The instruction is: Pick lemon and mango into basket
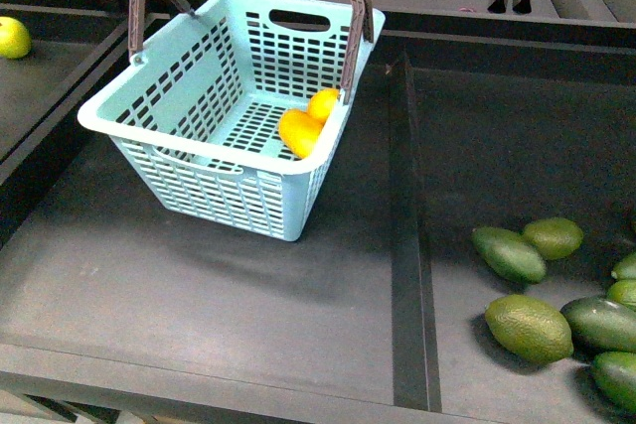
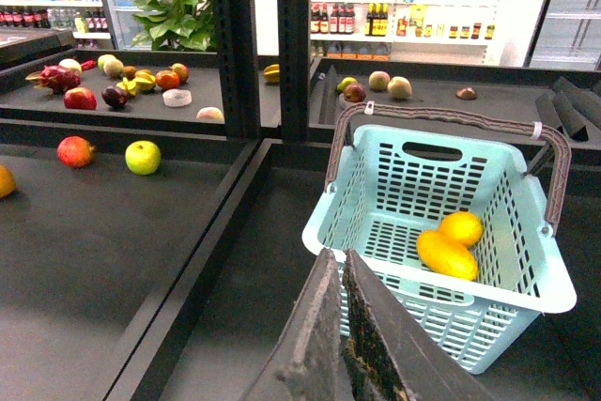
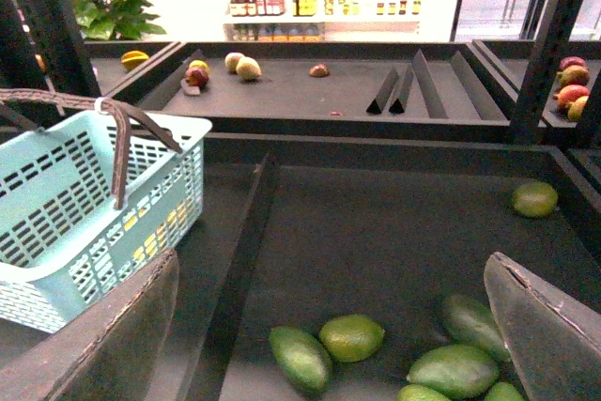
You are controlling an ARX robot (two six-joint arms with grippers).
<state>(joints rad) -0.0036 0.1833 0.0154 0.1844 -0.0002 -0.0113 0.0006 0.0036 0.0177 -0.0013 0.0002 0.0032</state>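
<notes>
Front view showed the counter carrying the basket, upright, with the mango and lemon touching on its floor near the right wall. Left fingers were pressed together back from the basket's near rim; right fingers stood spread, empty, back from the green fruits. Any careless left-arm move could clip the rim or handle and tip the basket.
</notes>
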